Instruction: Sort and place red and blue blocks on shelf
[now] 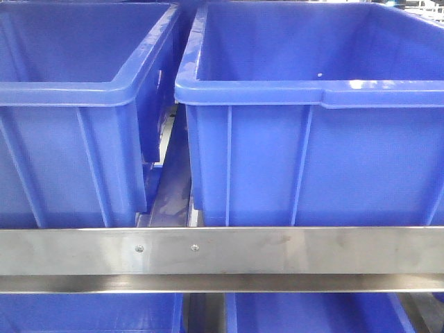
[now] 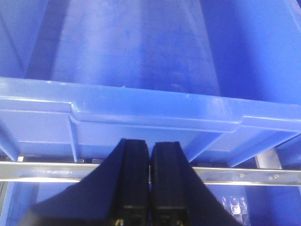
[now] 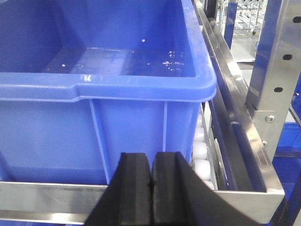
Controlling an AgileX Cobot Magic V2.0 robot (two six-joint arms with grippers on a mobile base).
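Wrist views: left fingers (image 2: pixel 149 183) and right fingers (image 3: pixel 151 188) both pressed together on nothing, each low before a blue bin (image 3: pixel 101 80) on the shelf (image 1: pixel 222 250), no red or blue block visible, so direction and nearer arm untellable.

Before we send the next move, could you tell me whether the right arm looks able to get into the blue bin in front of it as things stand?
Probably yes. The right gripper, fingers shut together, faces the blue bin just beyond the shelf's front rail. The bin's top is open, so it would likely need to rise over the rim first.
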